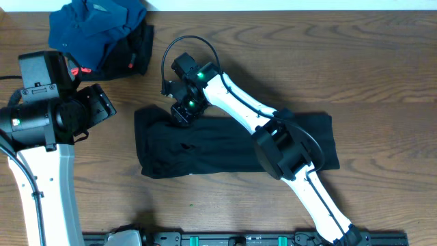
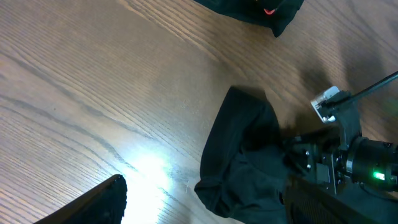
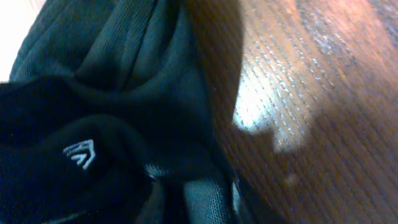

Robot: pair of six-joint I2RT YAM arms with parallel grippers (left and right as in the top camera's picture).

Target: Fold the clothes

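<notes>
On the left, the left pincer point(image 1: 101, 106) hangs over bare wood with its jaws wide and nothing between them. It is just left of the garment's left end and not touching it. At the far left of the brown wooden table point(image 1: 307, 61) lies a crumpled dark blue garment point(image 1: 95, 24), with a small black cloth piece with red-pink tags point(image 1: 133, 55) tucked against its right side. Both are well apart from the work.

Across the middle of the table lies the large, thin black fabric garment point(image 1: 218, 147), a long band running left to right, its left end rumpled and humped. I'd judge it light, limp and a little slippery. It will sag and slide rather than hold a crease, so it wants gripping at an edge or corner, pinching all the layers together, and not by the loose middle.

The right pincer point(image 1: 184, 113) is down on the far left corner of that band, its arm reaching over the cloth from the near right. From its own camera I see bunched folds pressed close, a small white logo mark point(image 3: 79, 154) and bare wood on the right. Its jaws are nearly shut and closing, but I cannot tell whether they have the cloth. The right end of the garment lies flat and untouched.
</notes>
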